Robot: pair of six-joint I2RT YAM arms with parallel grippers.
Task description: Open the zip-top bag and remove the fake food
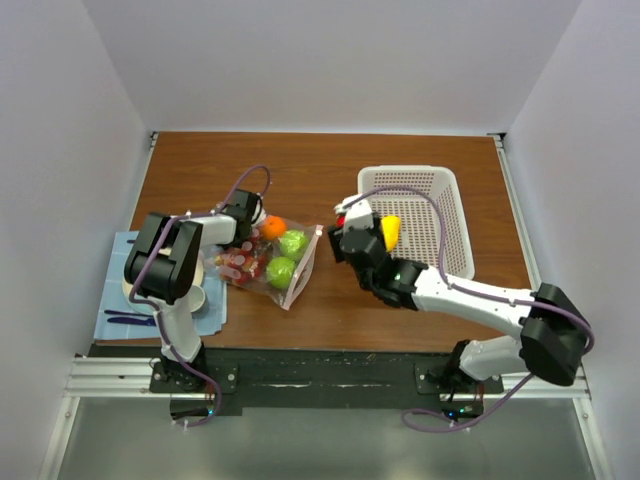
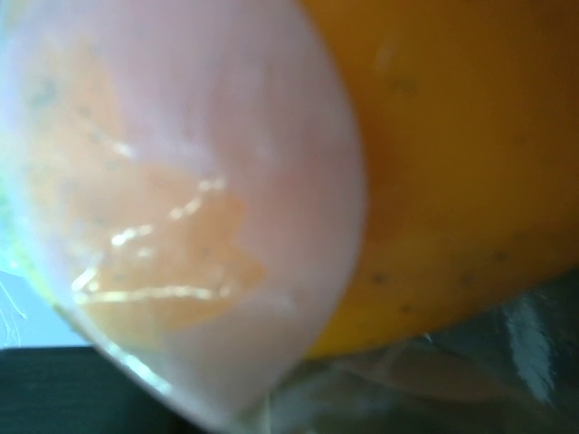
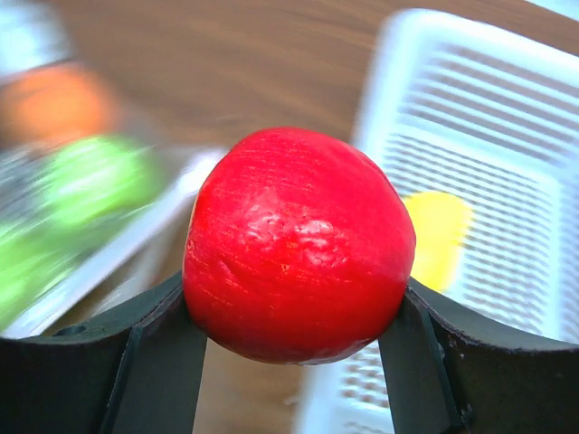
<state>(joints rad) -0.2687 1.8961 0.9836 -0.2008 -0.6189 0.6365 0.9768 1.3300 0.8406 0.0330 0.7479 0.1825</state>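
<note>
The zip-top bag lies left of centre, its zip strip facing right. Inside it are an orange, two green apples and red grapes. My left gripper is at the bag's far-left end beside the orange and seems shut on the plastic. The left wrist view is filled by the orange and blurred bag film, and its fingers are hidden. My right gripper is shut on a red apple, held between the bag and the basket. A yellow piece lies in the basket.
The white mesh basket stands at the right. A blue cloth with a plate and a cup lies at the left front, under the left arm. White walls close in the table on three sides.
</note>
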